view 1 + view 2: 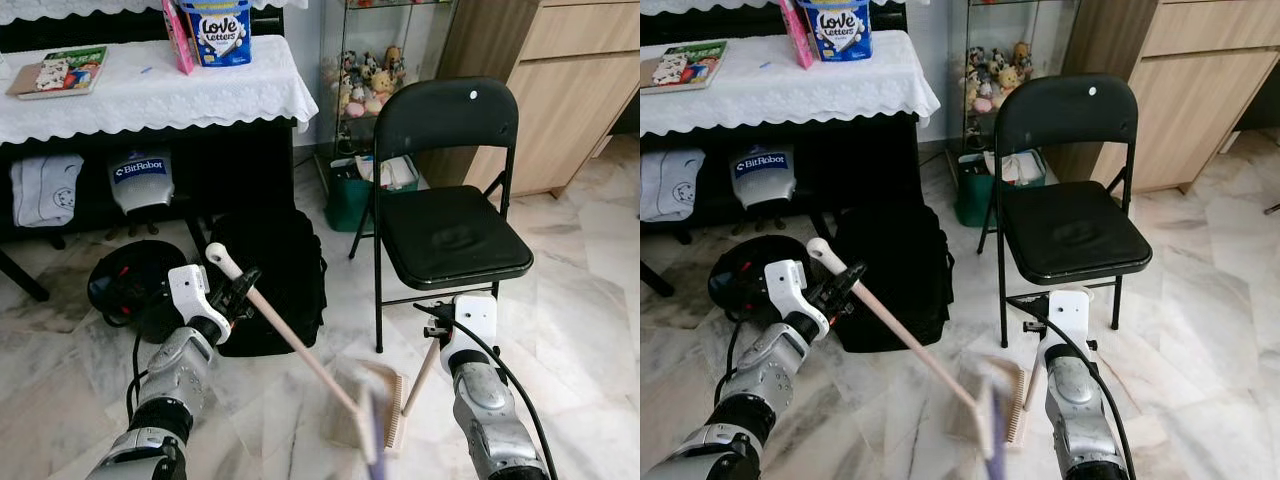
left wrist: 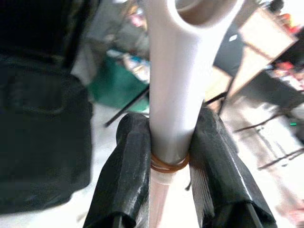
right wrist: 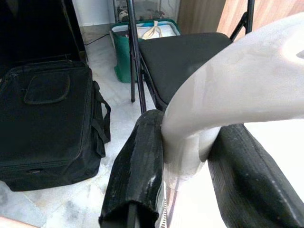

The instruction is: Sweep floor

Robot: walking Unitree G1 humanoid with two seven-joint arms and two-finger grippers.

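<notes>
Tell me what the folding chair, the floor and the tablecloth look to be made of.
Black folding chair: thin painted metal tubing, seat likely padded vinyl, with a faint sheen. Pale floor: polished marble or marble-look tile, grey veining and visible joints. White tablecloth: lace-like fabric, scalloped patterned edge.

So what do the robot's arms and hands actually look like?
Both arms are silver metal with ribbed, rounded segments and white blocks at the wrists. A black cable loops along each. The left hand and right hand each have two long black fingers with a textured surface.
</notes>
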